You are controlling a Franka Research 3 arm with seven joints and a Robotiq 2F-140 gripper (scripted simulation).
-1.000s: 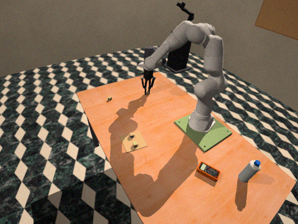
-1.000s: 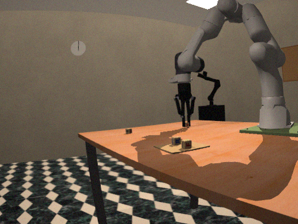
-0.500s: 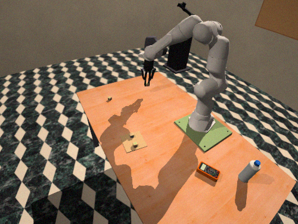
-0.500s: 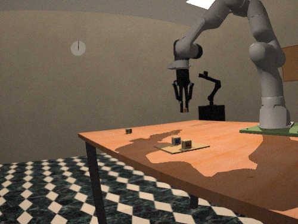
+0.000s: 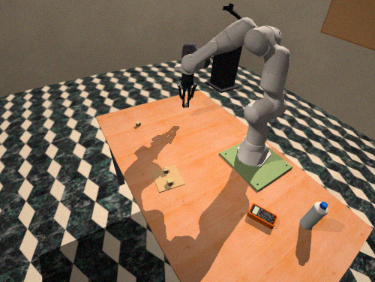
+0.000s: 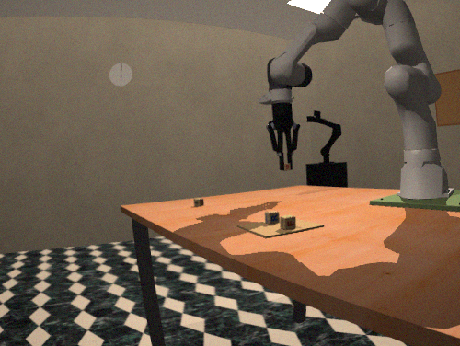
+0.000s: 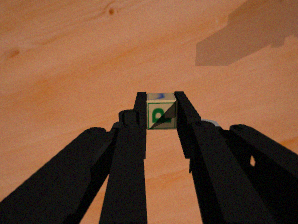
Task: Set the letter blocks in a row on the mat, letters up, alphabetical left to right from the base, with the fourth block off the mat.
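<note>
Desk: bears the mat, two blocks standing apart on it. From my raised claw, the mat lies lower, toward the desk's middle. Held: one block, gripped narrowly, green letter visible.

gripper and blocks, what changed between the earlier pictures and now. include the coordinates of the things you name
The tool (image 5: pixel 186 106) (image 6: pixel 285 168) (image 7: pixel 160 105) has risen from the tabletop, lifting a letter block (image 6: pixel 287 167) (image 7: pixel 161 116) between its fingers. The two blocks on the mat (image 5: pixel 162 187) (image 6: pixel 267 234), the far block (image 5: pixel 138 124) (image 6: pixel 198 201), the multimeter (image 5: pixel 262 215) and the bottle (image 5: pixel 313 217) stayed put.
</note>
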